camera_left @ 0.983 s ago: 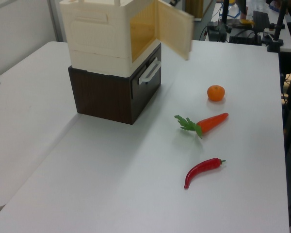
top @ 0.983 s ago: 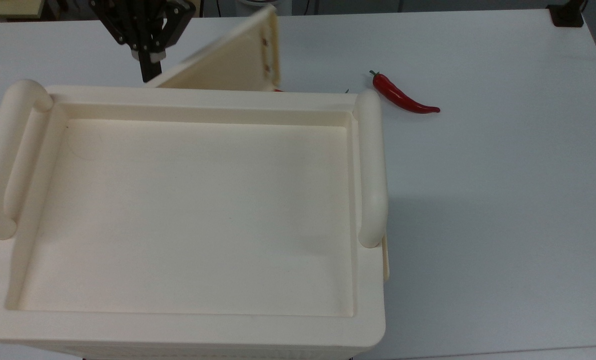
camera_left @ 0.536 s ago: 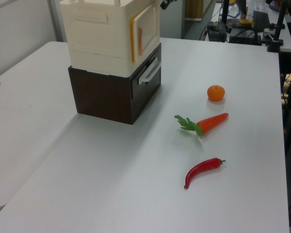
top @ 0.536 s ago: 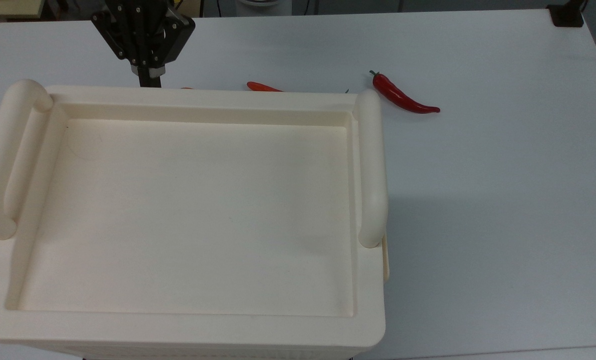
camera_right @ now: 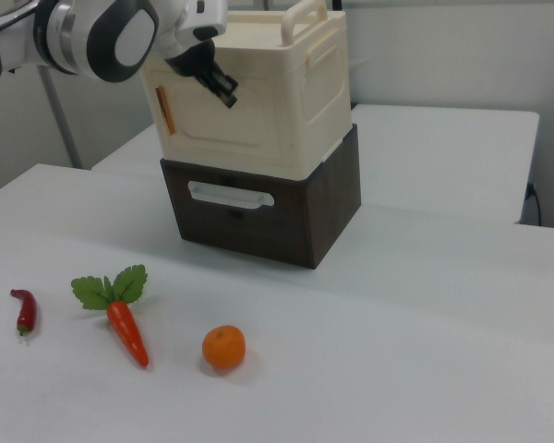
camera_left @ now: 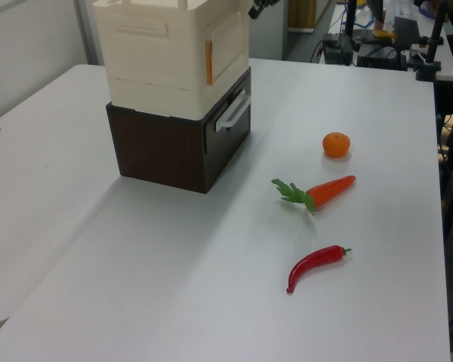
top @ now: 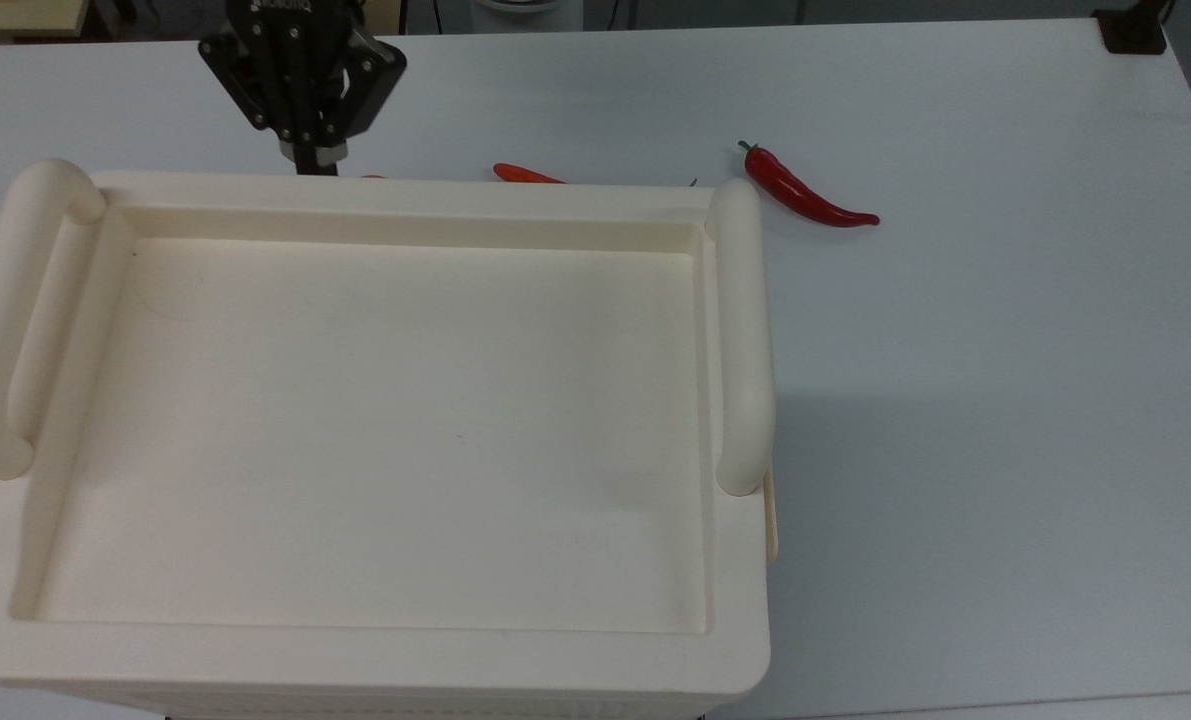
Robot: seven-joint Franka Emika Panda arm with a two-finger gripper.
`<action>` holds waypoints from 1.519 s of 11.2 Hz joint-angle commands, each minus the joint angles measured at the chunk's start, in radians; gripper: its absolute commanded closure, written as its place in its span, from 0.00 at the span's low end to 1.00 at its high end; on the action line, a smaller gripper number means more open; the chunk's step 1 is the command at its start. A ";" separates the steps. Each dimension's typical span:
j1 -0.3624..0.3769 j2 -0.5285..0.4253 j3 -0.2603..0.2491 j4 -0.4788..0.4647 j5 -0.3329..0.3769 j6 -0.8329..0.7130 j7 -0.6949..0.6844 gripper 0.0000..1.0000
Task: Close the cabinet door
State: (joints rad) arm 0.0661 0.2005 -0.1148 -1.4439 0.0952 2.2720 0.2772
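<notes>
Now the cabinet door [camera_left: 228,41] looks shut.

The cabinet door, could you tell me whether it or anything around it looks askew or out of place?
Nothing stands out. The door sits flush with the cabinet front, orange strip along one edge. The chilli, carrot and orange lie apart on the table, and the drawer below is shut.
</notes>
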 commanded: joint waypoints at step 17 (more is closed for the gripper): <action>0.087 -0.207 -0.005 -0.173 -0.183 -0.654 -0.365 0.00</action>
State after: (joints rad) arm 0.1461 0.0209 -0.1141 -1.5846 -0.0690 1.6242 -0.0722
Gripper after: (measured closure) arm 0.163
